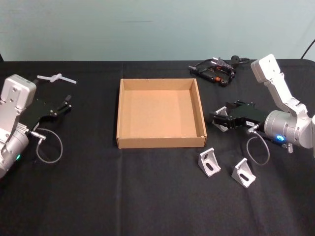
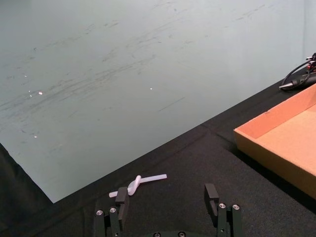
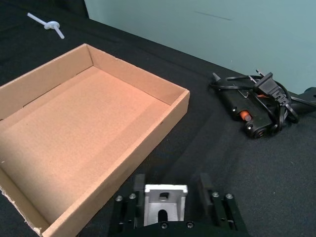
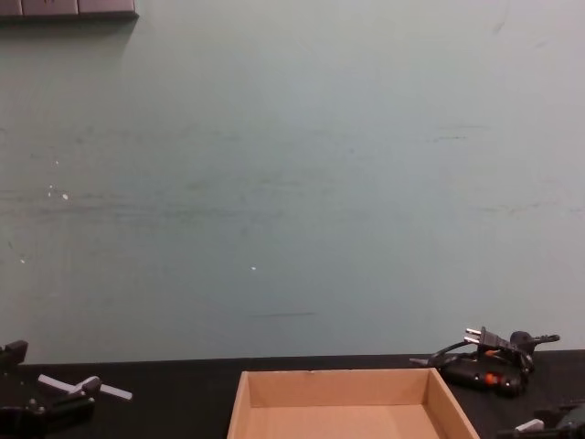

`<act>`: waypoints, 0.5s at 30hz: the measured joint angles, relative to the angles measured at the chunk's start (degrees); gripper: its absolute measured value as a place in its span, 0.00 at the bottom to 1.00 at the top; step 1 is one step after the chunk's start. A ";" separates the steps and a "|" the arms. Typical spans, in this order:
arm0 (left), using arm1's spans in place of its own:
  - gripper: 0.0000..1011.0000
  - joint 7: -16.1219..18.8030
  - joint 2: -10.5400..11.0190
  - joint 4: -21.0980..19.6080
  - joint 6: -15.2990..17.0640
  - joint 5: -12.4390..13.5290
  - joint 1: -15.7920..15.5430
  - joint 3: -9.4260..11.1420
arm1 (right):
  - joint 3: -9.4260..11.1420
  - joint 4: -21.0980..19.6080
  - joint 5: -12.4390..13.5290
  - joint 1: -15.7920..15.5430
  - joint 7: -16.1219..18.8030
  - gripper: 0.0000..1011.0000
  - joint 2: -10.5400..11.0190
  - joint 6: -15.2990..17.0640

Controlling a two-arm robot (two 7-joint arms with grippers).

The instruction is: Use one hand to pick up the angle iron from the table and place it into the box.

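The right gripper (image 1: 220,119) is closing around an angle iron (image 3: 165,197) just right of the box (image 1: 119,113), for carrying in. Two more brackets (image 1: 209,162) (image 1: 243,173) are waiting near the box's front-right corner. The left gripper (image 1: 66,104) is idling left of the box, fingers spread.
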 joint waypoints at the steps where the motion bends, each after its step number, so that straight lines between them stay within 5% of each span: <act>1: 0.99 0.00 0.00 0.00 0.00 0.00 0.00 0.00 | 0.00 0.00 0.00 0.00 0.00 0.67 0.00 0.00; 8: 0.99 0.00 0.00 0.00 0.00 0.00 0.00 0.00 | 0.00 -0.05 0.00 -0.01 -0.04 0.47 0.02 0.01; 15: 0.99 0.00 0.00 0.00 0.00 0.00 0.00 0.00 | 0.00 -0.05 0.00 -0.01 -0.09 0.47 0.02 0.01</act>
